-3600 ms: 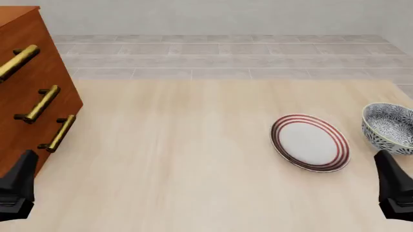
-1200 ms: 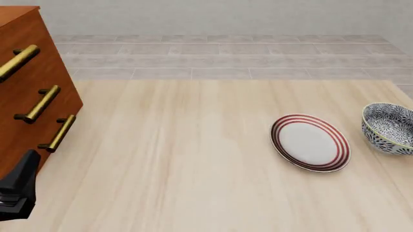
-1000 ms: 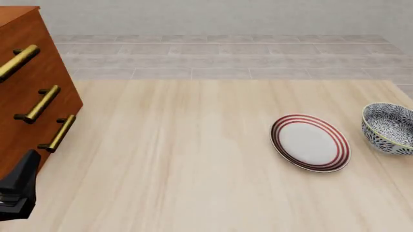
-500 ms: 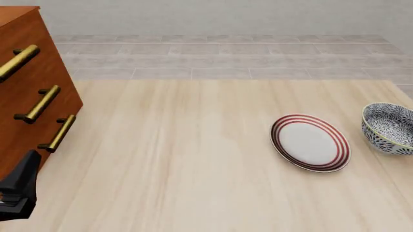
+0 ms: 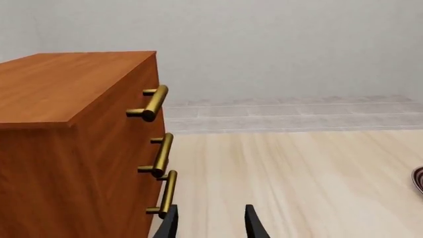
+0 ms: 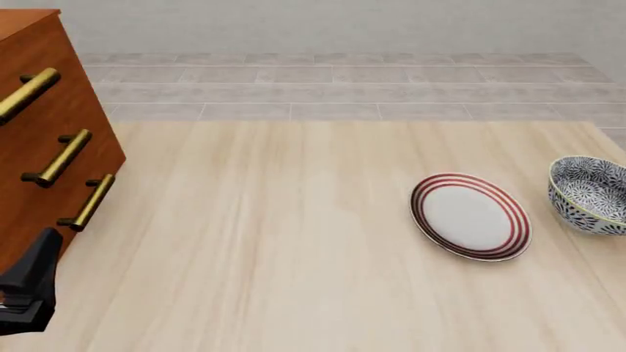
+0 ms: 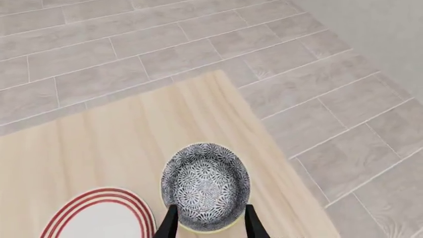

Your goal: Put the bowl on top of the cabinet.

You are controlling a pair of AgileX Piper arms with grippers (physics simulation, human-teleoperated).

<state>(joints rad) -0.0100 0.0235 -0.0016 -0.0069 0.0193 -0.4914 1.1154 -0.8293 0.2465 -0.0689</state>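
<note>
— Since the left gripper (image 5: 210, 225) sits low beside the cabinet (image 5: 73, 144), what do its jaws show?

— Spread apart, nothing between them but bare table (image 5: 297, 183). The cabinet's lowest brass handle (image 5: 165, 193) lies just outboard of one fingertip, and the flat top is well above the jaws.

— And further right?

— The red-ringed plate (image 6: 470, 215) lies near the bowl (image 7: 206, 186). In the right wrist view, the right gripper (image 7: 207, 223) hangs above the bowl with its jaws parted and holding nothing; the bowl's near rim lies between the fingertips, the plate (image 7: 99, 214) just off to one side.

— What could go wrong?

— I'd judge a descent straight down might land a finger on the rim and tip or skid the bowl toward the table edge close beside it, or knock it into the plate. The carry across to the cabinet is long, and a shallow grip on a rounded wall could slip.

— Anything unclear?

— The right gripper is absent from the front view, so its height over the bowl is hard to gauge. Only fingertips show in both wrist views, and the cabinet is cut off in the front view.
</note>
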